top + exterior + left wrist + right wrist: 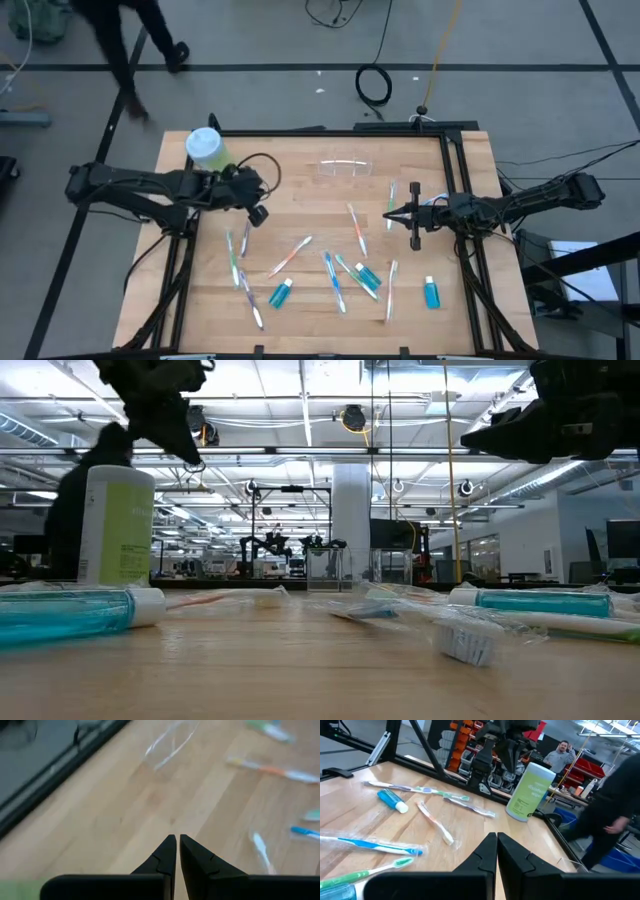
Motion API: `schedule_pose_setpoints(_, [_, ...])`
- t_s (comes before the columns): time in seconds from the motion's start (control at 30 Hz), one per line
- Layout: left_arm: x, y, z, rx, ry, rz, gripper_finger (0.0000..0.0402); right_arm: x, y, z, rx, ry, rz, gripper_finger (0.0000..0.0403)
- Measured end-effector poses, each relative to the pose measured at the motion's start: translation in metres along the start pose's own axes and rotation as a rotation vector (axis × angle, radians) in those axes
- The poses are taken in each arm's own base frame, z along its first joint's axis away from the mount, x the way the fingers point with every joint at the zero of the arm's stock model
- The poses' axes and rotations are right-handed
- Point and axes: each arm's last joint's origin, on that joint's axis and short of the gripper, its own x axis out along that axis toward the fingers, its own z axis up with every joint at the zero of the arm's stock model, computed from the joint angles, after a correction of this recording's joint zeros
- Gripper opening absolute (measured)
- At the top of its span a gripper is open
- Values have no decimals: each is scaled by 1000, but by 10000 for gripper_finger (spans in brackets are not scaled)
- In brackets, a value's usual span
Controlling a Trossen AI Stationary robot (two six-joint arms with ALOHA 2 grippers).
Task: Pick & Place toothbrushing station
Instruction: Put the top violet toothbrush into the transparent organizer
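A clear plastic box stands on the wooden table near the far edge; it also shows in the left wrist view [170, 740]. Several thin toothbrushes [290, 257] lie scattered flat over the table's middle and near part. Three teal tubes with white caps lie flat at the near side: one left [280, 293], one middle [366, 277], one right [431, 293]. My left gripper [268, 186] is shut and empty above bare wood [178, 840], left of the box. My right gripper [388, 213] is shut and empty [497, 837], above the table's right half.
A tall green bottle [205, 148] with a white cap stands at the far left corner, close behind my left arm. A black frame [455, 180] runs along the table's edges. A person [130, 40] moves on the floor beyond the far left corner.
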Motion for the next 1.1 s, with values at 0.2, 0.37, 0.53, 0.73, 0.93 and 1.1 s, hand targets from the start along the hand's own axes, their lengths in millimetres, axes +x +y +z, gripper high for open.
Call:
schedule_pose_setpoints(0.2, [11, -6, -4, -213, 223, 72, 31, 0, 0, 0, 41, 0, 0, 6])
schedule_pose_setpoints(0.37, [20, -3, -13, -409, 368, 165, 31, 0, 0, 0, 100, 0, 1, 6])
schedule_pose_setpoints(0.53, [26, -4, -16, -498, 441, 184, 31, 0, 0, 0, 150, -1, 1, 6])
schedule_pose_setpoints(0.73, [30, -6, -16, -484, 441, 190, 31, 0, 0, 0, 185, 0, 1, 6])
schedule_pose_setpoints(0.93, [34, -9, -9, -351, 395, 100, 31, 0, 0, 0, 188, 0, 1, 6])
schedule_pose_setpoints(1.1, [37, -17, 1, -330, 297, -5, 31, 0, 0, 0, 188, 0, 2, 6])
